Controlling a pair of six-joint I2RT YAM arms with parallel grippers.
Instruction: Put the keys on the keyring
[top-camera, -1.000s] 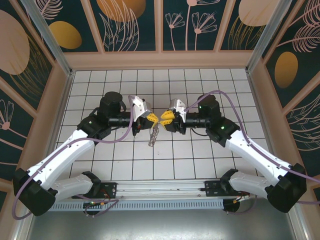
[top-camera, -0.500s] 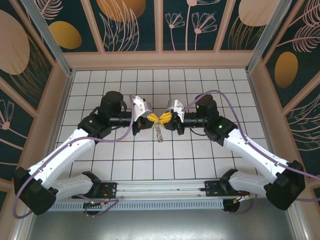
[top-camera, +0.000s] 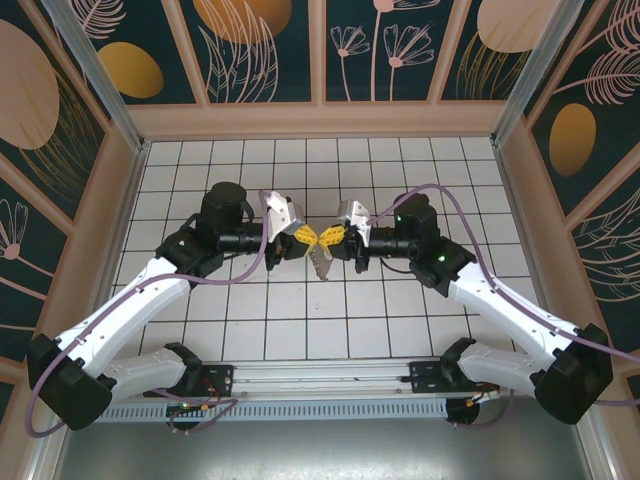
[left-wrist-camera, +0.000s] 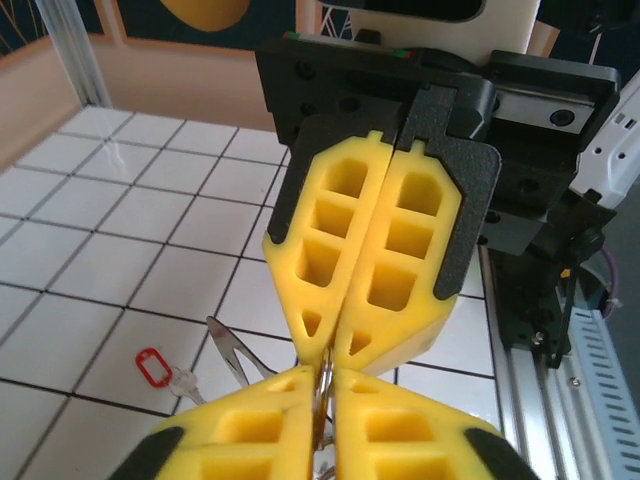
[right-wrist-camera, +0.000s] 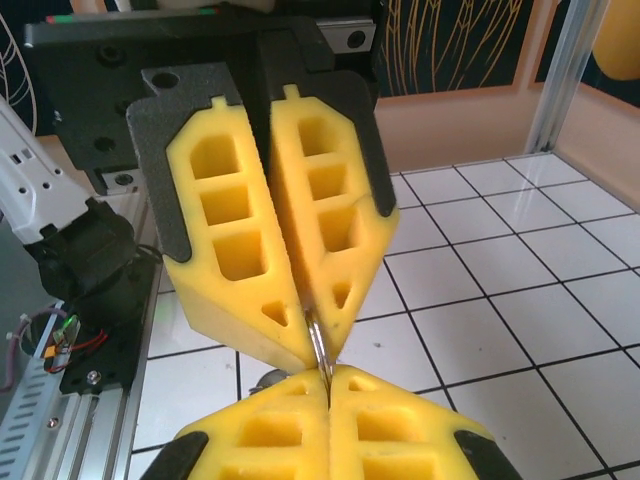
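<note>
So left gripper (top-camera: 310, 238) and right gripper (top-camera: 329, 238) both pinch the keyring (top-camera: 320, 262) tip-to-tip, tagged key (left-wrist-camera: 170, 372) lies on the tiled floor (left-wrist-camera: 100, 250), not threaded yet

Red-tagged key (left-wrist-camera: 165, 372), white gridded table (left-wrist-camera: 100, 230).

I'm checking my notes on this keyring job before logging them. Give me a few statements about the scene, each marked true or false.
1. The left gripper and right gripper meet tip to tip. True.
2. The keyring lies flat on the tiles. False: it hangs pinched between the two grippers.
3. The red-tagged key lies on the tiles, unheld. True.
4. The right gripper is wide open. False: it is shut on the keyring.
</note>
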